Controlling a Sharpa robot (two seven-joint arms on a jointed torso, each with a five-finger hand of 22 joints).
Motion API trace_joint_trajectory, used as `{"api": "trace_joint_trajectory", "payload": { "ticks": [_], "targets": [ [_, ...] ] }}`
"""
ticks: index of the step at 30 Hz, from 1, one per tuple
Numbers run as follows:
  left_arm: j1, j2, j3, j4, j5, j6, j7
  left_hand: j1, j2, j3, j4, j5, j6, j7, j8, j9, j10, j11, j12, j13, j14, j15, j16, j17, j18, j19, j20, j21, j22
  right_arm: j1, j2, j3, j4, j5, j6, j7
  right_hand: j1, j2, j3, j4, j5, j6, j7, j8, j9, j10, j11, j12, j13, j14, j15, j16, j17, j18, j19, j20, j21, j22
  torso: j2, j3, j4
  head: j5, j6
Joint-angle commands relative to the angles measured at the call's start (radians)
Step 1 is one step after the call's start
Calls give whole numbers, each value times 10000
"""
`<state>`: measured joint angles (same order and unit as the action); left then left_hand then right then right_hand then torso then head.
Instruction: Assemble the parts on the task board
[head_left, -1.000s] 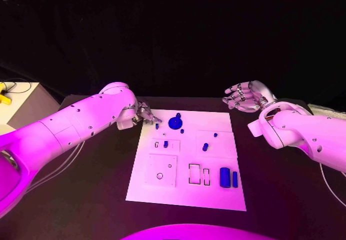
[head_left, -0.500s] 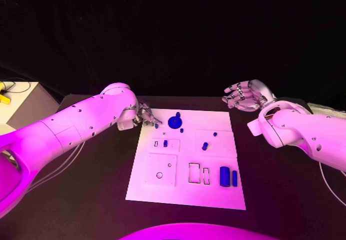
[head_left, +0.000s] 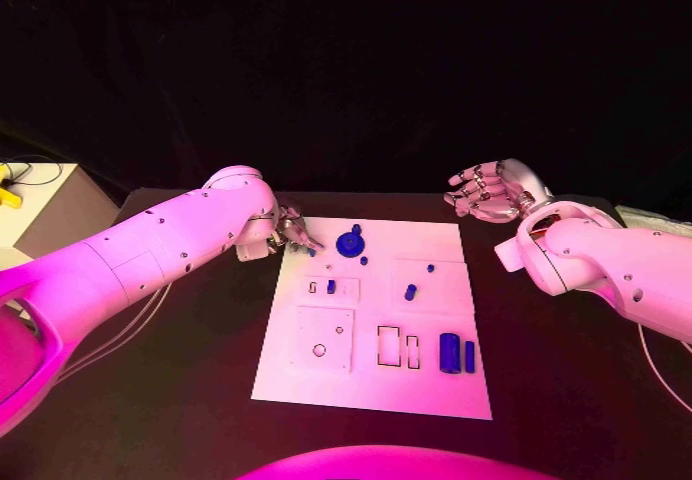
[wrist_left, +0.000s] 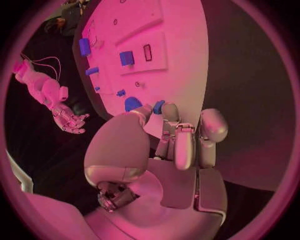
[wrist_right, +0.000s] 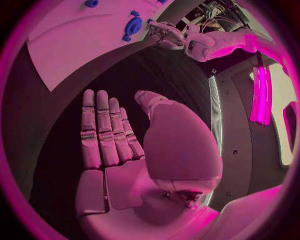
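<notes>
On the black table (head_left: 173, 380) — white task board (head_left: 378, 385); left robot hand (head_left: 293, 232) at small blue part (wrist_left: 159, 106), right robot hand (head_left: 488, 190) spread, empty.

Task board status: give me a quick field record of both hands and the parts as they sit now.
left hand: at the board's far left corner, fingertips at a small blue part; whether it grips the part cannot be told
right hand: off the board past its far right corner, open, holding nothing
task board: white, centred on the black table
round blue part: far end of the board
two blue bars: near right of the board
</notes>
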<state>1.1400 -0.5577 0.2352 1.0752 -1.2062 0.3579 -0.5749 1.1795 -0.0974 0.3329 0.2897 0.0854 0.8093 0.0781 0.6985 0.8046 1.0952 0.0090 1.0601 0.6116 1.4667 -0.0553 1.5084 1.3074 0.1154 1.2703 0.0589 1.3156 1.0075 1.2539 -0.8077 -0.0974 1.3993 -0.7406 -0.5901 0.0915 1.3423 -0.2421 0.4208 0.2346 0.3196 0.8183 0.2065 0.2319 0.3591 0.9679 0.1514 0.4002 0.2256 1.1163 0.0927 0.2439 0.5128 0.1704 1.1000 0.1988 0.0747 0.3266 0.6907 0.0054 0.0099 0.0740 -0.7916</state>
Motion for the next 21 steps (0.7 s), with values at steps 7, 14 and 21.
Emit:
{"api": "trace_joint_trajectory", "payload": {
  "ticks": [7,14,21],
  "targets": [
    [13,65,-13,-71,183,58,120,372,169,360,-7,59,-32,24,-112,-77,-97,9,-19,-48,447,79,-67,1232,-39,-4,49,-29,-8,-3,12,3,0,-20,123,67,-98,25,-53,-20,31,-71,195,73,-14,3,33,-20,-49,57,29,-58,-24,126,27,28,-46,-61,1,0,-4,9,-34],
    [12,96,-53,-113,232,32,177,692,272,804,-25,70,-49,17,-150,-128,-126,1,-18,-73,445,75,-65,1230,-36,-19,48,-31,-11,-3,9,3,-4,-19,140,60,-98,25,-53,-20,31,-71,195,73,-14,3,33,-20,-49,57,29,-58,-24,126,27,28,-46,-61,7,-6,-6,-10,-51],
    [11,-16,-66,-10,569,-240,414,1355,-152,3448,-483,77,-169,-30,264,106,-59,-40,-22,-117,456,6,-47,1251,-32,-22,-17,-9,22,-3,7,3,-12,-15,179,47,-98,34,-53,-22,43,-67,194,79,-15,7,32,-12,-63,65,28,-70,-29,126,32,29,-49,-81,-4,-3,-4,-34,-50]
  ]
}}
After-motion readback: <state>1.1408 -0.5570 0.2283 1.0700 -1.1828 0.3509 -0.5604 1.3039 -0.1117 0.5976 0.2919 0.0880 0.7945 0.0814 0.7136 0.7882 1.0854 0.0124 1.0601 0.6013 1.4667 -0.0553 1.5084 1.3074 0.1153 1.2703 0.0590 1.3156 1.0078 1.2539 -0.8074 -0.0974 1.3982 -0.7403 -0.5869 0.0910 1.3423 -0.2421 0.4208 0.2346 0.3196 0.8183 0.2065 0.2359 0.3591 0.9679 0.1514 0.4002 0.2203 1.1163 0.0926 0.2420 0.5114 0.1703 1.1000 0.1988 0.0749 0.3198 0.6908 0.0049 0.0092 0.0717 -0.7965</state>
